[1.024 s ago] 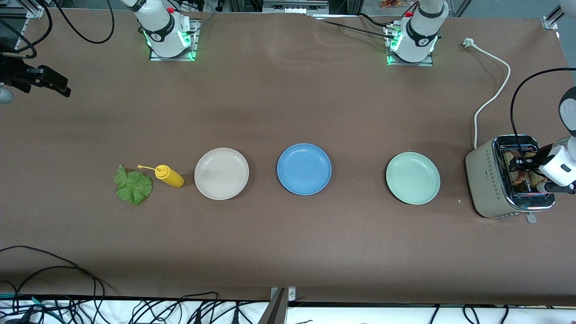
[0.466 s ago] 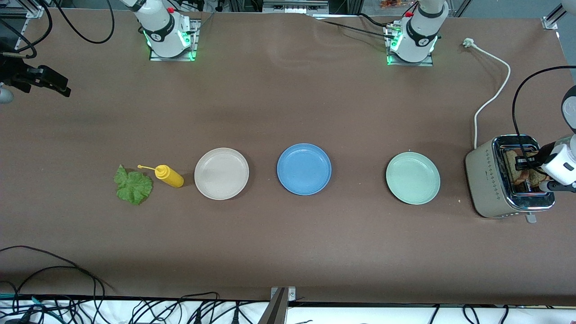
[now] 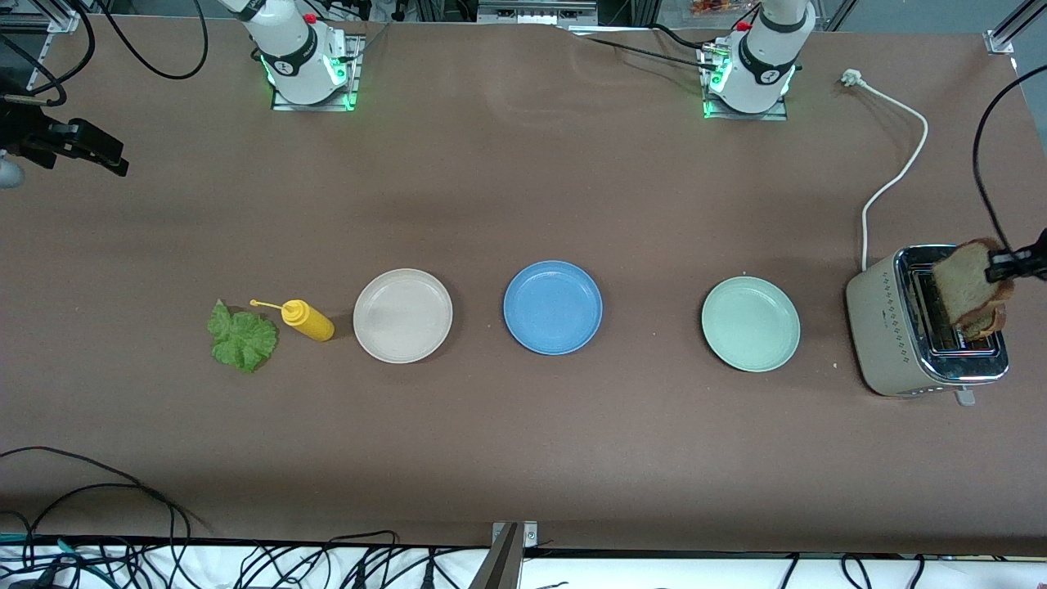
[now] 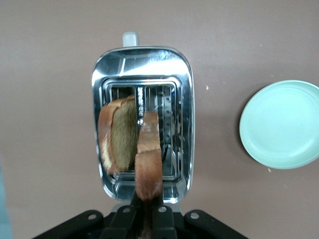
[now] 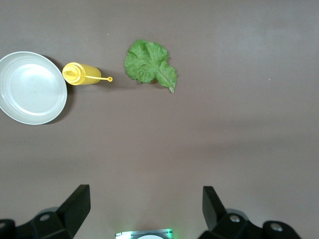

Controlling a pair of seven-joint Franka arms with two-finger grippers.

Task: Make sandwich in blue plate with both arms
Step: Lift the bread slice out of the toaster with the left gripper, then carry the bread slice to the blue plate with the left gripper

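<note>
A shiny toaster [image 3: 900,335] stands at the left arm's end of the table. Its white cord [image 3: 896,176] runs up to a plug [image 3: 851,78] lying on the table. A pale green plate [image 3: 750,324] sits near the toaster. A cream plate [image 3: 402,315] sits toward the right arm's end. A yellow squeeze bottle [image 3: 307,320] lies on its side just beside the cream plate.
</note>
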